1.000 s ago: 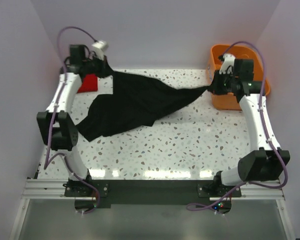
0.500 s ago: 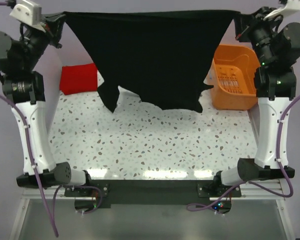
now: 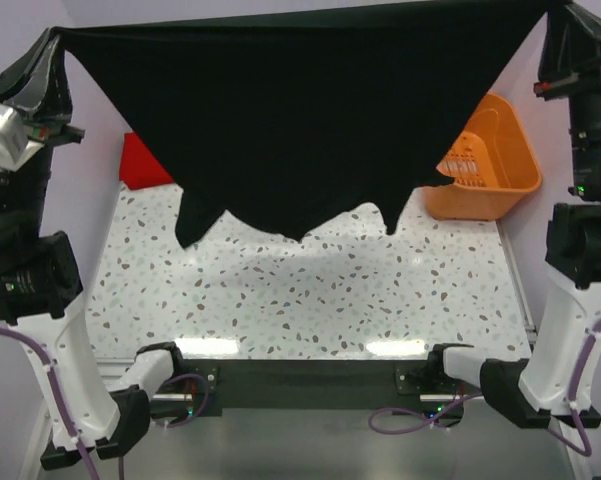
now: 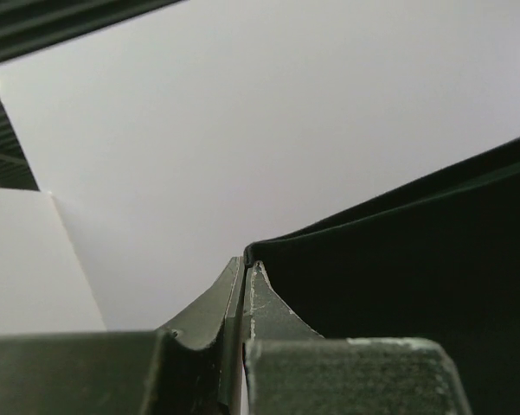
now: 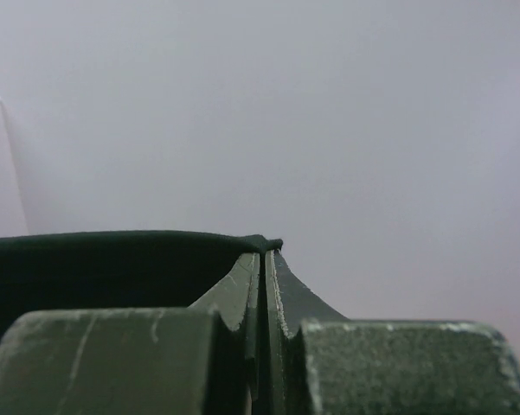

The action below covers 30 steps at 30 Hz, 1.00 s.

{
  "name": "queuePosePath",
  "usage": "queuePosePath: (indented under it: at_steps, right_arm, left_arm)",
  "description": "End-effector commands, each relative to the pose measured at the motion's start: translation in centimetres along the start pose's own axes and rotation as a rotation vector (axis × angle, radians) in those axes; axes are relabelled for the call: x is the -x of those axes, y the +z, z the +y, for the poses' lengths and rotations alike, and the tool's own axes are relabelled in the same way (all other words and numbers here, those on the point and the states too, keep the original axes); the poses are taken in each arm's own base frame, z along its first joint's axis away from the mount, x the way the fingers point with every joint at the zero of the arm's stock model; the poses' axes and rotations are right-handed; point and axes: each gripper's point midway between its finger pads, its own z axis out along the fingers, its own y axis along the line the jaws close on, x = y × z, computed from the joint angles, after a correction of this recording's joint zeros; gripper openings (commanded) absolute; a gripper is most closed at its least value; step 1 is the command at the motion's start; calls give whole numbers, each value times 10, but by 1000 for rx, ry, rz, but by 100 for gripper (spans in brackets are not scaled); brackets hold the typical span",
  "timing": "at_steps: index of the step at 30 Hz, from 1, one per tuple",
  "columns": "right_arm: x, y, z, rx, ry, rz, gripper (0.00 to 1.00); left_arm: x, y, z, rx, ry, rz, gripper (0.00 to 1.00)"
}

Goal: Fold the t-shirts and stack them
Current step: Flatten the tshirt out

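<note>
The black t-shirt (image 3: pixel 300 120) hangs spread out high above the table, stretched taut between both arms. My left gripper (image 3: pixel 58 38) is shut on its top left corner; the left wrist view shows the black cloth (image 4: pixel 398 277) running off from the pinched tips of that gripper (image 4: pixel 247 264). My right gripper (image 3: pixel 552 12) is shut on the top right corner, with the hem (image 5: pixel 112 246) pinched at its tips (image 5: pixel 266 249). The shirt's lower edge dangles in points just above the table. Behind its left side, part of the red t-shirt (image 3: pixel 142 165) lies at the back left.
An orange plastic basket (image 3: pixel 495 165) stands at the back right of the speckled table (image 3: pixel 310 300), partly behind the hanging shirt. Lilac walls close in the back and both sides. Both arm bases sit at the near edge.
Both arms have lifted the black shirt from the table and raised it higher, pulling it wide and taut. It now hangs freely, covering more of the red shirt and basket.
</note>
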Motion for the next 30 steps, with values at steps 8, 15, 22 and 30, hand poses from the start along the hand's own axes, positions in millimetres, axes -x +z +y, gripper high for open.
queuePosePath:
  at_steps: [8,15,22,30]
  right_arm:
    - [79,-26,-2,-63,-191,-220,0]
    - [-96,37,-37,-17,-117,148,0]
    - [-309,52,-31,59,-115,531,0]
    - [-539,86,-23,81,-360,753,24]
  left_arm:
    - [36,-28,20,139,160,4,0]
    - [-122,-35,-8,-24,-27,393,0]
    - [-303,-81,-37,-55,-236,740,0]
    - [-520,-122,-49,9,-336,1162,5]
